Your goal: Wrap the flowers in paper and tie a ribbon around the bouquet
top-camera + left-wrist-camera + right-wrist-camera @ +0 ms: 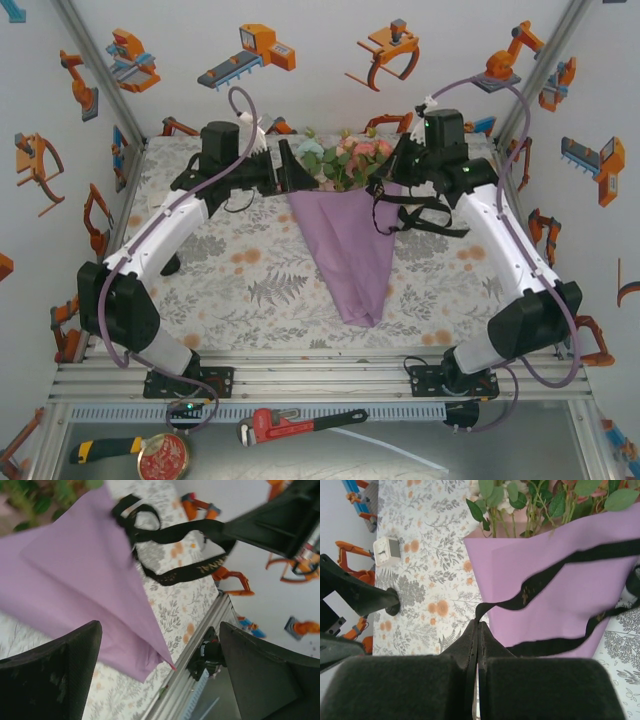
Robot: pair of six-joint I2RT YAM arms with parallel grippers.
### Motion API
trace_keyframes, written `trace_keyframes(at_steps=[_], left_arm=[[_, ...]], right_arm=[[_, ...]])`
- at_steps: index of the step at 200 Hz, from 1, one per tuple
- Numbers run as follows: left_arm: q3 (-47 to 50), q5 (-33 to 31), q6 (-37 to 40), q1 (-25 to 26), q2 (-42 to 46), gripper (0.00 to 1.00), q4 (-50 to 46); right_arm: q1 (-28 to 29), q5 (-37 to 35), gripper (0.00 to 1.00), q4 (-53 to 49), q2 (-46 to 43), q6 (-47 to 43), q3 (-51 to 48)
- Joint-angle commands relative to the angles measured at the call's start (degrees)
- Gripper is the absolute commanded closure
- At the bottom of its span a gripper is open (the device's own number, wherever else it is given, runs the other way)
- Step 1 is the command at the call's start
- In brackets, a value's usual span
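One bouquet (350, 205) lies on a floral-printed table cover (230, 280): pink, cream and pale blue artificial flowers (350, 155) at the far end, wrapped in a lilac-purple paper cone (355, 265) whose tip points to the near edge. The right gripper (477, 645), jaws pressed together, pinches a long, narrow black fabric ribbon (535, 585) that loops across the cone's right side. The left gripper (160, 675) stands spread wide just beside the cone's far left corner.
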State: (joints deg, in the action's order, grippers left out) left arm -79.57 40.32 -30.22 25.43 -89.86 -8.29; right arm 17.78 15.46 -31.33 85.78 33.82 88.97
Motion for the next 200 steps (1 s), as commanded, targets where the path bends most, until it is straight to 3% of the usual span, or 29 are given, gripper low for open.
trace_keyframes(at_steps=[1,21,43,87,125,145,175,186,200], left_arm=[[-1.39,9.96,10.39,3.24,-1.52,0.09,8.49],[-3.49,7.78,16.94,7.43,-3.77,0.07,7.91],[-7.37,3.09,18.21,11.36,-9.37,0.04,10.95],[-14.85,-6.46,4.76,13.82,-24.28,0.05,29.22],[-21.08,-9.2,3.24,15.02,-31.54,0.15,32.77],[-21.55,-10.75,2.33,15.08,-33.5,0.28,34.32],[-20.89,-10.17,0.49,14.65,-32.43,0.8,33.82],[-18.85,-10.0,0.24,14.24,-30.06,0.88,32.43],[-14.76,-10.14,0.72,13.46,-25.8,0.9,30.37]], right_arm=[[0.55,0.27,1.0,-0.47,-1.14,0.04,3.69],[0.85,0.18,1.0,-0.87,0.22,0.44,7.5],[1.18,-0.17,1.0,-1.36,2.56,2.15,12.53],[2.5,-2.46,1.0,-2.2,7.1,4.75,20.97],[2.79,-4.01,1.0,-3.3,9.59,5.73,26.23],[2.81,-4.98,1.0,-5.43,11.1,4.74,29.53],[2.47,-8.19,1.0,-8.56,12.55,1.85,33.28],[1.84,-10.69,1.0,-10.15,12.74,1.27,34.1],[0.41,-12.15,1.0,-10.89,12.57,1.62,33.83]])
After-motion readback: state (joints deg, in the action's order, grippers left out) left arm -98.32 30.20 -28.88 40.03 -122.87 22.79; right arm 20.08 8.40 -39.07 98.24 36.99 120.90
